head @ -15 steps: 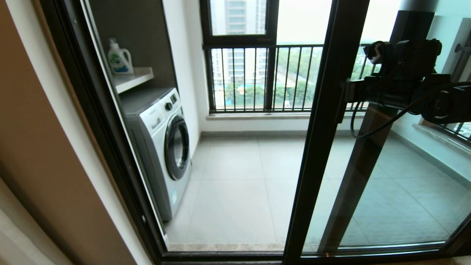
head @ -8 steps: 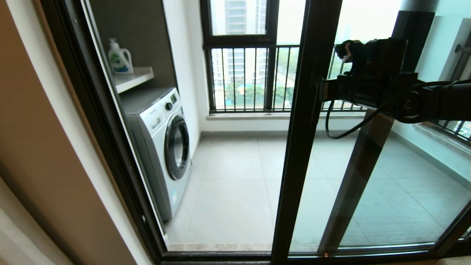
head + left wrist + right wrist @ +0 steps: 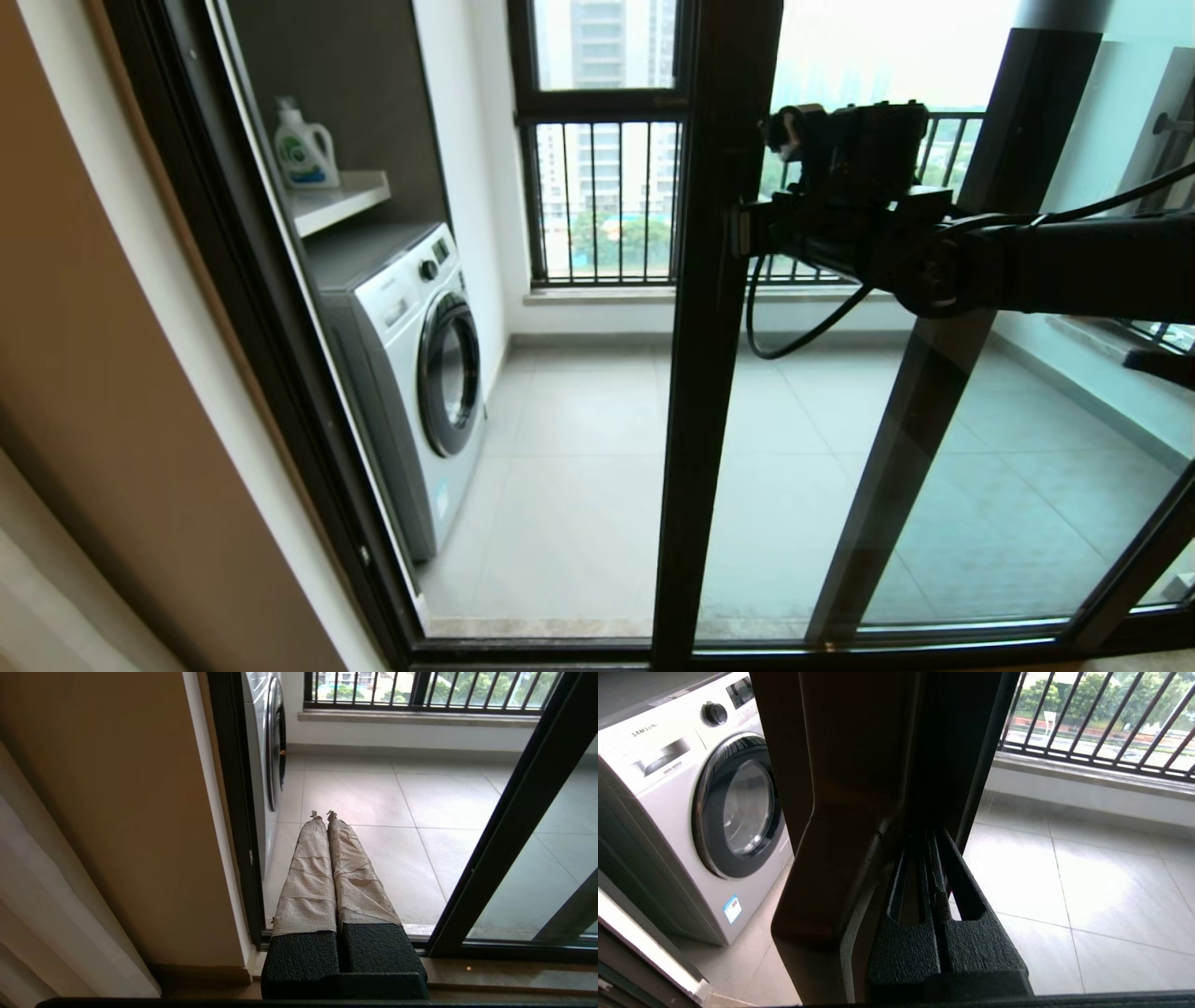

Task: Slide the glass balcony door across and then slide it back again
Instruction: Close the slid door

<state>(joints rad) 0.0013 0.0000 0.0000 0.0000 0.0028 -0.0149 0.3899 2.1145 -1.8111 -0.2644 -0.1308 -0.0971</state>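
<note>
the right gripper is pressing against the handle stile of the glass balcony door, fingers closed together beside the handle. the door is standing mid-opening, right of the washing machine. the left gripper is idling low, jaws closed.

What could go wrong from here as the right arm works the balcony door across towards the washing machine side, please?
1. The right gripper presses its closed fingers against the door's handle rather than around it, so it might slip off.
2. The glass balcony door is nearing the left jamb; pushed hard, it could bang there.
3. The left gripper is parked low in front of the open gap; if it drifted forward, the door's stile could reach it.
</note>
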